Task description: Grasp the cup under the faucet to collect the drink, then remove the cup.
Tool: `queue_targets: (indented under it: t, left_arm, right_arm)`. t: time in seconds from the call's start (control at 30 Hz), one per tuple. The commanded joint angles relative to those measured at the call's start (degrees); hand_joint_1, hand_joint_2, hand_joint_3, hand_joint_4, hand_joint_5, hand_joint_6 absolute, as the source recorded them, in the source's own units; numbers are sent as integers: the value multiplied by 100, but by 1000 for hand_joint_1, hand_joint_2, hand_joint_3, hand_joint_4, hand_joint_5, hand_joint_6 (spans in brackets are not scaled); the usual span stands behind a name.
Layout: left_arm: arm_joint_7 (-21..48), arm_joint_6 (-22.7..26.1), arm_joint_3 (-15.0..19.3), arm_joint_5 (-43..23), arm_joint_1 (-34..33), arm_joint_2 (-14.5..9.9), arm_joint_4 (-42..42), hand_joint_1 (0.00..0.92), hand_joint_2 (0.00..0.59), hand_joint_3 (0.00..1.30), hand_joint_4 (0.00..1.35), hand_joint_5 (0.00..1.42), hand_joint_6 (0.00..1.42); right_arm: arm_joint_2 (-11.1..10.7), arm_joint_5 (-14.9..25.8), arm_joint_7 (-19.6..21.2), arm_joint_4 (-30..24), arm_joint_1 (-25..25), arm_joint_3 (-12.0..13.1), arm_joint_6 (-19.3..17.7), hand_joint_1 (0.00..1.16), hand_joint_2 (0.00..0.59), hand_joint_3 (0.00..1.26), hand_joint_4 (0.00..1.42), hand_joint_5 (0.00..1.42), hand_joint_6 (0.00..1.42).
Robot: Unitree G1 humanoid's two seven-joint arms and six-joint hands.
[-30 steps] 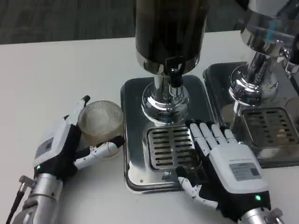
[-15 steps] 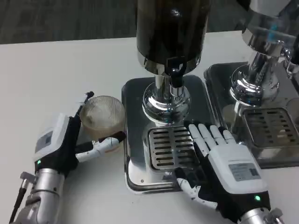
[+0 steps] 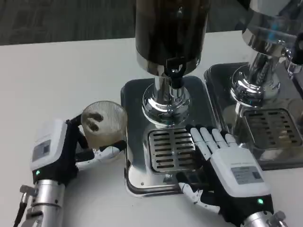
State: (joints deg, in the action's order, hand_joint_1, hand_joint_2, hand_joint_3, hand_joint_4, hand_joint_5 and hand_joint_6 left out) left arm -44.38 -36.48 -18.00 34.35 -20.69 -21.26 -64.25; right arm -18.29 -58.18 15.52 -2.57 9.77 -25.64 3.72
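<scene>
Clear cup (image 3: 103, 122) upright, gripped by left hand (image 3: 61, 151); contents unclear; right hand (image 3: 227, 165) flat, empty.

A second drink dispenser (image 3: 265, 61) of shiny metal stands at the right on its own steel tray (image 3: 218, 90) with a slotted grate (image 3: 274, 127). The white table (image 3: 61, 80) carries both.

The labels on the backs of both hands are too blurred to read.
</scene>
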Motion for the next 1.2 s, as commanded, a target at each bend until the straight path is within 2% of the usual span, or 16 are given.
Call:
queue_targets:
  t: [0.03,0.2,0.57,1.2]
  left_arm:
    - [-223,19,-36,58,101,-1,-6,520,43,545,707,910,1062]
    - [-463,79,-153,203,82,-32,61,523,36,558,717,921,1067]
    - [-882,-115,2,222,148,-92,538,499,45,555,699,905,1051]
    - [-890,-282,6,275,297,-111,959,482,52,555,699,894,1051]
  right_arm:
    - [2,43,-12,-32,19,-2,-11,329,411,0,0,0,0]
    - [-4,35,-3,-30,14,-3,-14,332,414,0,0,0,0]
    - [6,55,10,-4,7,1,-21,337,416,0,0,0,0]
    - [20,60,50,19,21,-16,-32,338,416,0,0,0,0]
